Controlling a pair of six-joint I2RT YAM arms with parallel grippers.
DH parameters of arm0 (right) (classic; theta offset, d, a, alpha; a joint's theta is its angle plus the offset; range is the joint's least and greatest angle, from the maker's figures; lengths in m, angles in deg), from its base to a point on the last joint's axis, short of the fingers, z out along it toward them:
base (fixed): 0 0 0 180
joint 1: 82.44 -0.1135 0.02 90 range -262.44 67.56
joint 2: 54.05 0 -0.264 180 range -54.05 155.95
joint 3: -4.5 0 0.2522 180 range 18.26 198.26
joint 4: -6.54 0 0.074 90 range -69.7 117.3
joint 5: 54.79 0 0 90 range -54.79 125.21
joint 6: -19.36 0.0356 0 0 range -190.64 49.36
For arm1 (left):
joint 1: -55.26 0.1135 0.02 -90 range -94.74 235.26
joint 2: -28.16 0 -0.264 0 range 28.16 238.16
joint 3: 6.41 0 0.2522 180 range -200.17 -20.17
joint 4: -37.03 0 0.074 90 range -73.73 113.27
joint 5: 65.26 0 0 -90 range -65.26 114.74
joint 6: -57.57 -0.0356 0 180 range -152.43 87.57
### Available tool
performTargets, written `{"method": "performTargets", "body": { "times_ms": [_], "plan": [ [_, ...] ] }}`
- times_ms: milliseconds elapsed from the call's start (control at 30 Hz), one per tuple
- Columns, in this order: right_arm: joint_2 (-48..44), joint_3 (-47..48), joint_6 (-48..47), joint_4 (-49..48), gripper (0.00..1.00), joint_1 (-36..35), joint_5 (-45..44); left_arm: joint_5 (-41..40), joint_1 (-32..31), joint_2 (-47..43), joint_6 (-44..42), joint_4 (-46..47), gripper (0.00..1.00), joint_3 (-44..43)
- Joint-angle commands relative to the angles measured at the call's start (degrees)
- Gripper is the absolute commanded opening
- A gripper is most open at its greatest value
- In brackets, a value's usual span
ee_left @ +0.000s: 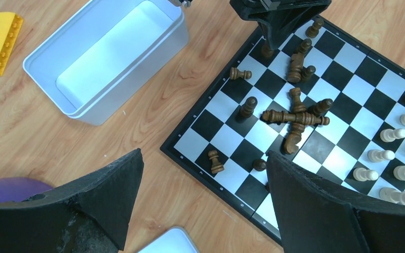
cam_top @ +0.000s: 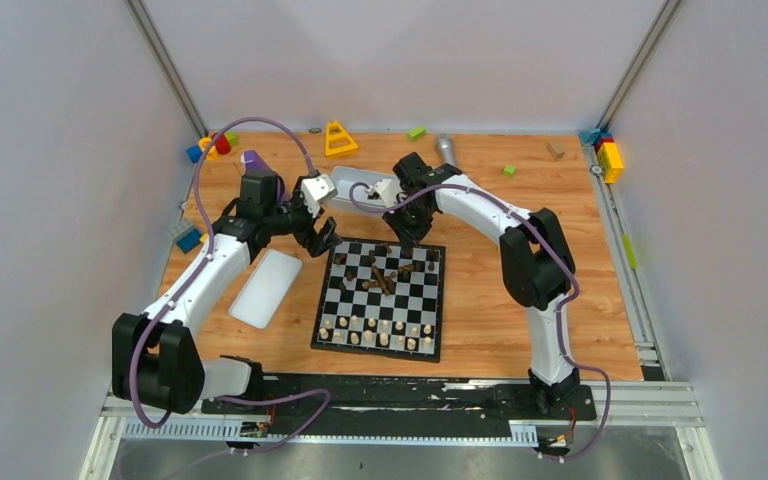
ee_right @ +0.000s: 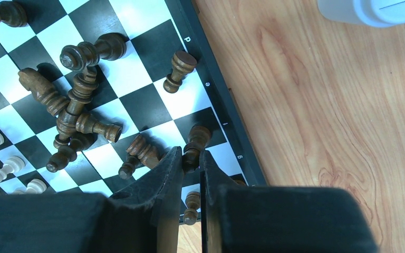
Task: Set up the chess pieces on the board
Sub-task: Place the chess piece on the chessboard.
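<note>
The board [cam_top: 360, 300] lies mid-table. Pale chess pieces [cam_top: 380, 330] stand in two rows along its near edge. Dark brown chess pieces [cam_top: 385, 280] lie tumbled in a heap on its far half; the heap also shows in the left wrist view [ee_left: 295, 116]. My right gripper [cam_top: 405, 232] is at the board's far edge, shut on a dark brown piece [ee_right: 195, 145] between its fingertips [ee_right: 174, 158]. My left gripper [cam_top: 318, 240] is open and empty above the board's far left corner [ee_left: 190, 142], near a lone dark pawn [ee_left: 215, 161].
A white tray [ee_left: 105, 100] stands just beyond the board's far edge. A white lid [cam_top: 267, 287] lies left of the board. Coloured toy blocks, among them a yellow one [cam_top: 339, 138], sit along the table's far edge and right side.
</note>
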Motion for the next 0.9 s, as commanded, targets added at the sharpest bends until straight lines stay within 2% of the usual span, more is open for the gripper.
{"method": "performTargets", "body": {
  "times_ms": [0, 267, 433, 667, 867],
  "plan": [
    [-0.21, 2.22, 0.40, -0.44, 0.02, 0.25, -1.06, 0.15, -0.12, -1.94, -1.18, -0.41, 0.93, 0.35],
    [0.08, 2.56, 0.49, -0.87, 0.03, 0.26, -1.46, 0.07, -0.12, -2.27, -1.53, -0.42, 0.93, 0.82],
    [-0.11, 2.15, 0.53, -0.89, 0.06, 0.22, -1.54, 0.08, -0.12, -2.47, -1.57, -0.46, 0.94, 0.92],
    [-0.64, 1.91, 0.63, -0.88, 0.17, 0.27, -1.53, 0.08, -0.17, -2.65, -1.71, -0.59, 0.94, 1.02],
    [-1.05, 2.42, 0.95, -0.91, 0.30, 0.23, -1.47, 0.11, -0.12, -2.70, -1.71, -0.67, 0.94, 1.17]
  ]
}}
